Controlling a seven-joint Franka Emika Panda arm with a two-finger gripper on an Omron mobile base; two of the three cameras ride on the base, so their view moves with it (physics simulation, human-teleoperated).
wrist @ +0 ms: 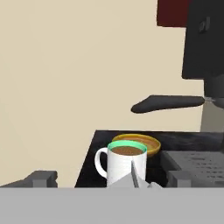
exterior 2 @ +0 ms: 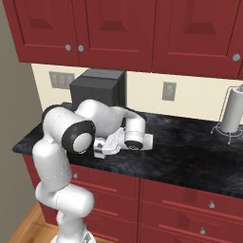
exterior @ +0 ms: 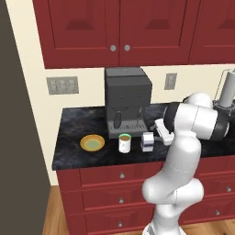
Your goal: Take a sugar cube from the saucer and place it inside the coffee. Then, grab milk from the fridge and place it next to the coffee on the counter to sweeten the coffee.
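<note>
The milk (exterior: 147,141) stands just right of the coffee (exterior: 124,142), the gripper (exterior: 157,133) beside it, grip impossible to tell, so withdraw slowly without tipping it.

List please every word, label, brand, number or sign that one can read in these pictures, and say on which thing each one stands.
There is no readable text in these pictures.
The milk carton: white with a dark band, no legible print.
The coffee machine: plain dark front, no brand or numbers readable.
The coffee cup: white with a green rim, no lettering.
The wall plates: no marks can be made out.
</note>
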